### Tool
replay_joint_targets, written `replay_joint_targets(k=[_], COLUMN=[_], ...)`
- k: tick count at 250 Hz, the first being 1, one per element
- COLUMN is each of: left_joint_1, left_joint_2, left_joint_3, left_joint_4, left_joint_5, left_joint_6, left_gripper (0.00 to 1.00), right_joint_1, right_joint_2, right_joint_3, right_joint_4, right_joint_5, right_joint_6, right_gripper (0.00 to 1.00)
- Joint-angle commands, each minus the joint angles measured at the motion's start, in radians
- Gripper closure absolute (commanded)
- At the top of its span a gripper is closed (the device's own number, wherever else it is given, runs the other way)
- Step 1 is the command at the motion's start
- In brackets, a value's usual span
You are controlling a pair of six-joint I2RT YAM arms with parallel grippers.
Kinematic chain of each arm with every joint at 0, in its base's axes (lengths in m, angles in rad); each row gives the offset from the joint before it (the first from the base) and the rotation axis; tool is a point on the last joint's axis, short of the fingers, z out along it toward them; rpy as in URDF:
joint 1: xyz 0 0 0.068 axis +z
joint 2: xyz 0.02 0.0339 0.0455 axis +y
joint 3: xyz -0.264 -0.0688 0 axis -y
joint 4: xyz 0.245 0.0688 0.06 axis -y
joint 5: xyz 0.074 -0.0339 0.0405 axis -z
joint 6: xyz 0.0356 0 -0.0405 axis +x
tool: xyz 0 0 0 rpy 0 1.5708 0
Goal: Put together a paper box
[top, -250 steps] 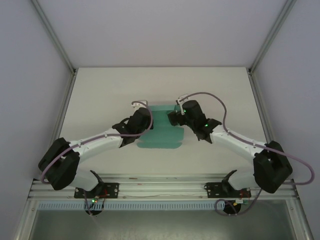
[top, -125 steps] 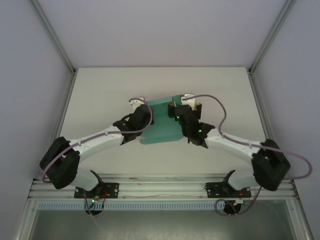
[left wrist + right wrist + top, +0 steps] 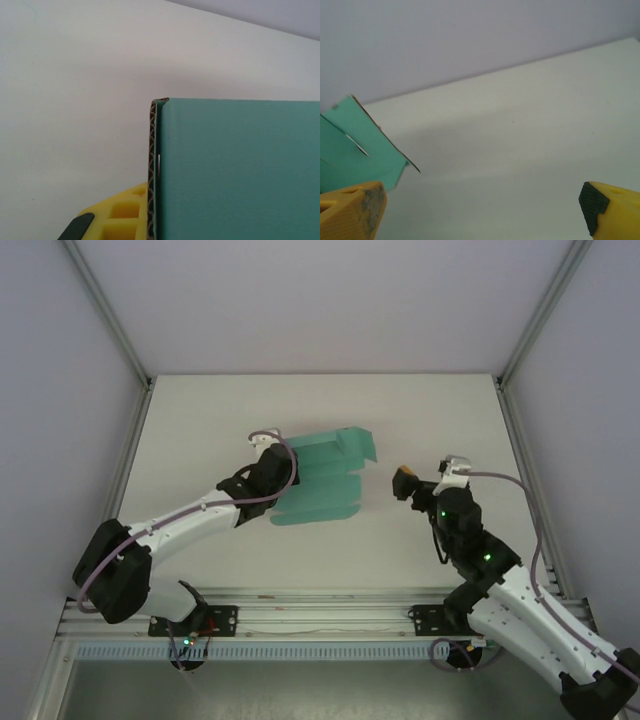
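The left gripper (image 3: 272,473) was clenched on the left edge of the paper box (image 3: 320,482), its black head overlapping that edge near the middle of the table (image 3: 450,410). In the left wrist view one yellow finger (image 3: 102,216), moulded with square hollows, sat against the card's cut edge, where brown corrugated fluting showed beside the smooth teal-green face. The left arm stretched forward and rightward from its base, its wrist over the card's left side. The sheet spread out to the right of that gripper, its sides notched, and its far right flap stood tilted up off the surface. The right gripper (image 3: 430,476) hung with its jaws spread wide, holding nothing, well apart from the box's right edge, with bare white tabletop between them. Its arm doubled back low at the near right of the table. In the right wrist view its two yellow fingertips (image 3: 350,212) framed open table, with a raised teal corner at the left.
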Motion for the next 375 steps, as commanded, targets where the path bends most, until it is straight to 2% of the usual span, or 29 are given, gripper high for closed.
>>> replay_joint_targets(k=[1, 77, 126, 141, 169, 192, 226, 261, 284, 313, 340, 375], left_joint_1=[0.002, 0.001, 0.001, 0.0, 0.0, 0.0, -0.001, -0.008, -0.013, -0.012, -0.014, -0.013], left_joint_2=[-0.038, -0.033, -0.038, -0.04, -0.043, -0.042, -0.038, -0.032, -0.033, -0.056, -0.084, -0.094], left_joint_3=[0.019, 0.041, 0.036, 0.035, 0.024, 0.02, 0.014, 0.016, -0.001, -0.055, -0.109, -0.115], left_joint_4=[-0.014, -0.034, -0.051, -0.054, -0.045, -0.029, -0.005, 0.006, 0.071, 0.212, 0.319, 0.318], left_joint_5=[0.027, 0.073, 0.074, 0.075, 0.076, 0.083, 0.085, 0.001, -0.029, 0.023, 0.063, 0.041], left_joint_6=[0.016, 0.039, 0.065, 0.071, 0.063, 0.063, 0.062, 0.054, 0.081, 0.183, 0.253, 0.269], left_gripper=[1.0, 1.0, 1.0, 1.0, 1.0, 1.0, 1.0, 1.0, 1.0, 1.0, 1.0, 1.0], right_joint_1=[-0.001, -0.005, -0.01, -0.012, -0.011, -0.01, -0.01, -0.01, -0.011, -0.019, -0.058, -0.093], right_joint_2=[0.064, 0.419, 0.567, 0.58, 0.605, 0.647, 0.698, 0.732, 0.735, 0.704, 0.677, 0.624], right_joint_3=[0.012, 0.083, 0.187, 0.194, 0.205, 0.223, 0.263, 0.322, 0.338, 0.318, 0.347, 0.338], right_joint_4=[-0.149, 0.177, 0.206, 0.226, 0.242, 0.235, 0.193, 0.089, 0.029, -0.025, -0.145, -0.159], right_joint_5=[-0.033, -0.015, 0.031, -0.009, -0.172, -0.254, -0.263, -0.382, -0.455, -0.404, -0.373, -0.477], right_joint_6=[0.053, 0.045, 0.014, -0.017, -0.064, -0.086, -0.089, 0.006, 0.047, -0.011, -0.02, -0.008], right_gripper=[0.0, 0.0, 0.01, 0.01, 0.01, 0.01, 0.0, 0.01, 0.02, 0.01, 0.01, 0.05])
